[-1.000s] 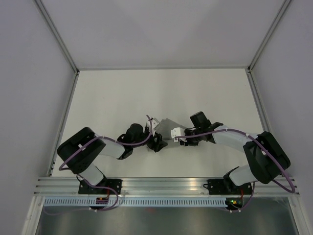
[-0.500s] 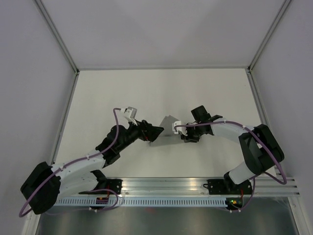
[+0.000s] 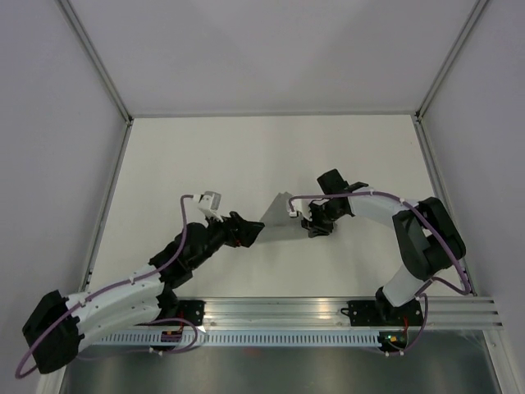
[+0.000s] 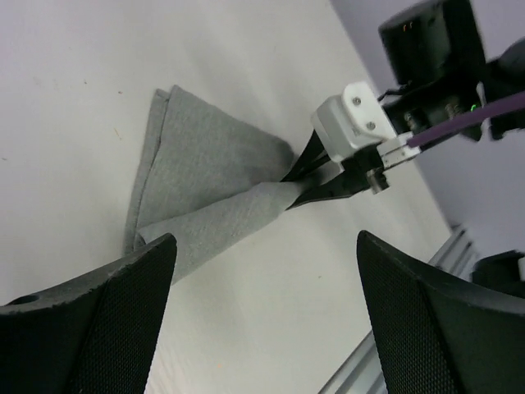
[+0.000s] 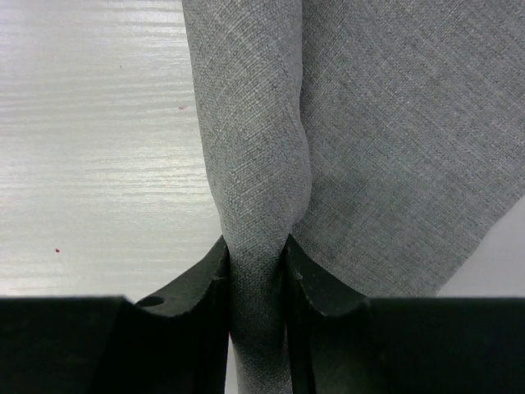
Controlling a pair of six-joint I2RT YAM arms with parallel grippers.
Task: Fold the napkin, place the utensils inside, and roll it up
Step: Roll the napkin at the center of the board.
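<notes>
Grey cloth part-rolled, with one gripper freshly lifted.

Nearest the bases, the left gripper [image 4: 267, 246] stands spread wide just beside the mid-grey, finely woven square cloth napkin [image 4: 205, 172]. A second ago it was down on the cloth's near edge, already open; it has since lifted and opened a little wider. Beyond it the napkin lies mid-way across the white table [image 3: 205, 156] as a folded wedge, one edge curled into a loose roll. At the far end the right gripper [image 5: 256, 246] pinches that roll between its black fingers, its hold unchanged. No pink-handled fork shows in any view, and whether it sits wrapped inside cannot be told. By my reading the rolling is under way, and only the right hold keeps it together.
</notes>
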